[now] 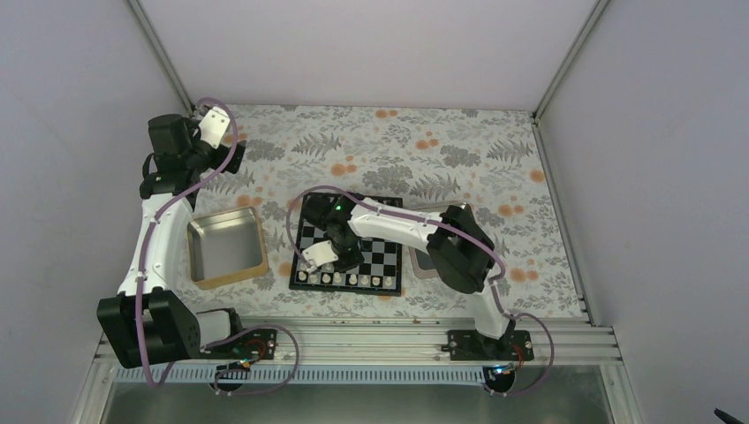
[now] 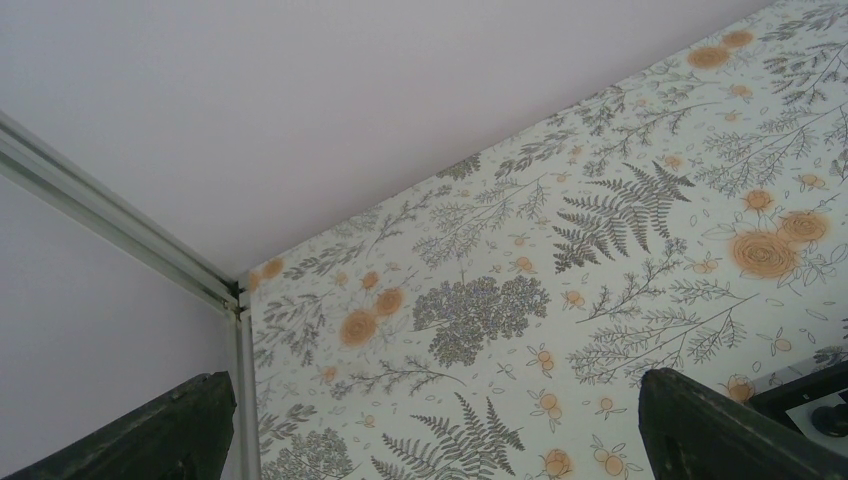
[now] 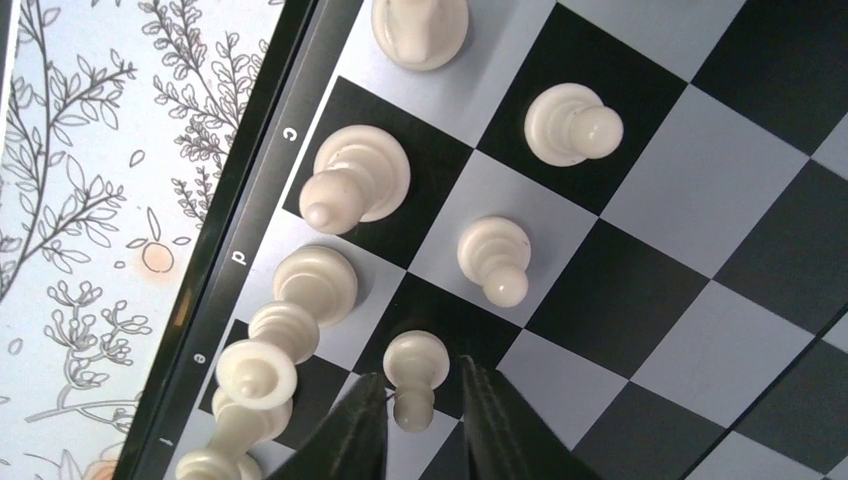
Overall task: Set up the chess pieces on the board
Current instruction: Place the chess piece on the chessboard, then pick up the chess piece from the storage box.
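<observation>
Board (image 1: pixel 382 252) (image 3: pixel 700 250) sits mid-table (image 1: pixel 459 141), toward the near side. White chess pieces (image 1: pixel 344 279) (image 3: pixel 355 180) line its near row, with a few pawns one row in.

The right gripper (image 1: pixel 325 258) (image 3: pixel 420 372) is low over the board's near-left part. Its fingers (image 3: pixel 350 430) are slightly parted either side of one upright pawn (image 3: pixel 415 360) on a black square, and a gap shows, so it is not clamped.

The left gripper (image 1: pixel 215 124) (image 2: pixel 432 385) is raised at the far left corner, spread wide and holding nothing.

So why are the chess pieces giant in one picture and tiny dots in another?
Right wrist view: the camera hangs close over the board, so the chess pieces look huge and sharp, though the dark fingers blur. Top external view: it looks from far above, so they shrink to specks. Left wrist view: soft, even light.
</observation>
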`<state>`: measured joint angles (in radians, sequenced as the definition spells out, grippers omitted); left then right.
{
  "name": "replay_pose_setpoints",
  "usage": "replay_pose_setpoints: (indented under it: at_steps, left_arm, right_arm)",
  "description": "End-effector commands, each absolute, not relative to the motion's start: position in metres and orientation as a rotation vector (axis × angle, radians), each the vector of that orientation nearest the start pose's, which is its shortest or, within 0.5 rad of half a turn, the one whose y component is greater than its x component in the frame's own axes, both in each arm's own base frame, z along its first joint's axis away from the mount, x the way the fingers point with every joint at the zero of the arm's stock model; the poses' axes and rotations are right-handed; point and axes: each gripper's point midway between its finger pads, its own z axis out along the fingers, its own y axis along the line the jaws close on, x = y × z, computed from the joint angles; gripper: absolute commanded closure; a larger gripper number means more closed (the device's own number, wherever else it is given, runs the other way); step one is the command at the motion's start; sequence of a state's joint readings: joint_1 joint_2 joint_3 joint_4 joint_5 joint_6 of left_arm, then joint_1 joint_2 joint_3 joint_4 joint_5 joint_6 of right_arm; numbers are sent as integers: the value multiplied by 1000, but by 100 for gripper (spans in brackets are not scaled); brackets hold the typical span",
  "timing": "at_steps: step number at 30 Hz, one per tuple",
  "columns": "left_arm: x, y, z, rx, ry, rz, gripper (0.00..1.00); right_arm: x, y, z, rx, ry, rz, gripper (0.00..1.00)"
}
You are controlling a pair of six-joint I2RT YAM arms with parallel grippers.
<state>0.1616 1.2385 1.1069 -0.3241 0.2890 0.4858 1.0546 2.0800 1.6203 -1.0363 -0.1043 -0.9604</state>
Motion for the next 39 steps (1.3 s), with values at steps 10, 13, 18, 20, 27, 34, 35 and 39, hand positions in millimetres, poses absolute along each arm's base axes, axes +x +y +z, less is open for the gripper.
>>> replay_pose_setpoints:
  at_steps: [10, 13, 18, 20, 27, 34, 35, 39]
  left_arm:
    - [402, 16, 299, 501, 1908, 126, 0]
    - [402, 16, 299, 501, 1910, 125, 0]
    - [403, 16, 298, 502, 1911, 123, 0]
    - [404, 16, 297, 502, 1912, 123, 0]
    - [404, 16, 297, 503, 1913, 119, 0]
    - [405, 16, 297, 497, 1915, 117, 0]
    - [405, 16, 297, 496, 1913, 118, 0]
    - [405, 17, 297, 492, 1915, 122, 0]
  right_arm:
    - [234, 333, 121, -2340, 1724, 56, 71]
    - [259, 294, 160, -2189, 1794, 17, 69]
    - [301, 193, 183, -1934, 1972, -83, 64]
    - [307, 156, 173, -1880, 2050, -103, 64]
    - [302, 87, 119, -1800, 2251, -110, 61]
    - [302, 73, 69, -1799, 2342, -116, 61]
    - [303, 74, 64, -1798, 2352, -105, 61]
    - [308, 76, 50, -1803, 2368, -82, 61]
